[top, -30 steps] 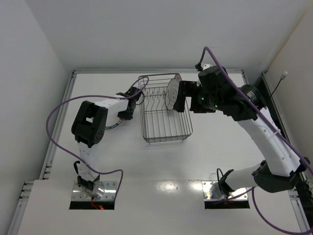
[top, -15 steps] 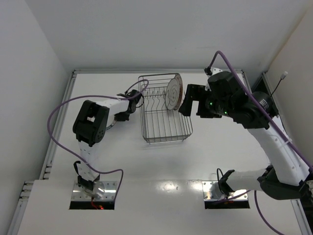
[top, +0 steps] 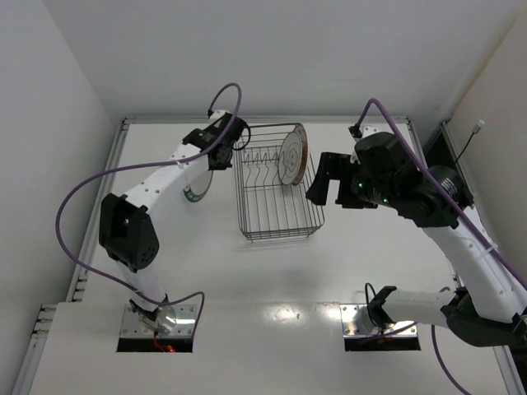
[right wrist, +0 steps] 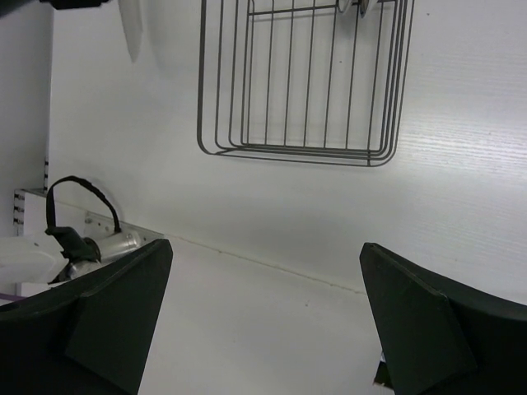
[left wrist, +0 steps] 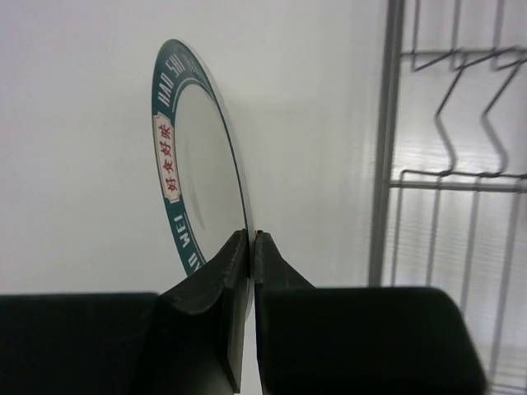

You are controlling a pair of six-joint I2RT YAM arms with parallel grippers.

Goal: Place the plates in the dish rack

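Left gripper (left wrist: 250, 245) pinched almost closed on the lower rim of the teal-rimmed plate (left wrist: 198, 164), both fingers touching it; plate held on edge just left of the dish rack (top: 278, 197), whose wire wall fills the right side of the left wrist view; right gripper (right wrist: 265, 247) spread wide with nothing between its fingers, hovering over the white table (top: 247, 271) beside the rack's right side; ringed plate (top: 290, 155) standing upright among the prongs at the rack's far right end; compared with a second ago, the left arm has swung upward and farther back, bringing the teal-rimmed plate up on edge, and the right gripper has drawn back from the ringed plate.
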